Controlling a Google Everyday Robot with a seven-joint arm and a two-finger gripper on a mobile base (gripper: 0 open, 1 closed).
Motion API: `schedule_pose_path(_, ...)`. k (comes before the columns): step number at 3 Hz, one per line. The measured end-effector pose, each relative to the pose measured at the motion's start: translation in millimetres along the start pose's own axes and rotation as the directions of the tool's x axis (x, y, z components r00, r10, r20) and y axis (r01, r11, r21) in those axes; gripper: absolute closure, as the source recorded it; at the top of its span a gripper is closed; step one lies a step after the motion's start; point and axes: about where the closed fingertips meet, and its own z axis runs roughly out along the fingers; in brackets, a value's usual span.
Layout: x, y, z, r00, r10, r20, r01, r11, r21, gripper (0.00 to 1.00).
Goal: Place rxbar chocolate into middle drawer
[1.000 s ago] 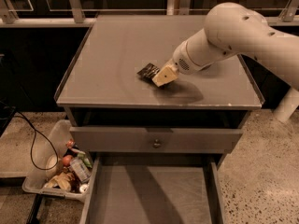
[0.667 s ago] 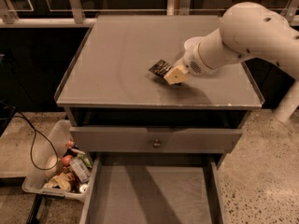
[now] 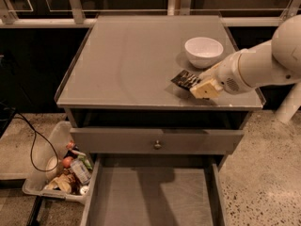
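The rxbar chocolate (image 3: 184,79), a small black wrapper with white lettering, is held in my gripper (image 3: 194,85) just above the front right part of the grey cabinet top (image 3: 127,65). The gripper's pale fingers are shut on the bar's right end, and the white arm reaches in from the right. The middle drawer (image 3: 155,197) is pulled open at the bottom of the view, below and to the left of the gripper. Its bare grey floor holds nothing.
A white bowl (image 3: 203,51) stands on the cabinet top just behind the gripper. A shut grey drawer with a round knob (image 3: 157,144) sits above the open drawer. A clear bin of clutter (image 3: 61,173) and a black cable (image 3: 33,145) lie on the floor at left.
The arm has moved to the right and toward the front edge with the bar in its gripper. The white bowl, hidden behind the arm before, now shows.
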Motion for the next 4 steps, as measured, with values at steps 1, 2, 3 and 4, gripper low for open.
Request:
schedule_pose_path(1,31.6,12.7,-37.4,0.998,0.022,0.058,-0.017,0.9971,-0.074,1.00)
schedule_pose_path(2,31.5,13.0,-37.2,0.998,0.021,0.058,-0.017,0.9971,-0.074,1.00)
schedule_pose_path(3,34.8,29.4,-32.2,0.999,-0.003,0.034,0.005,0.9981,-0.061,1.00)
schedule_pose_path(4,50.7,73.4,-35.1,0.999,-0.027,0.021,0.028,0.9980,-0.057,1.00)
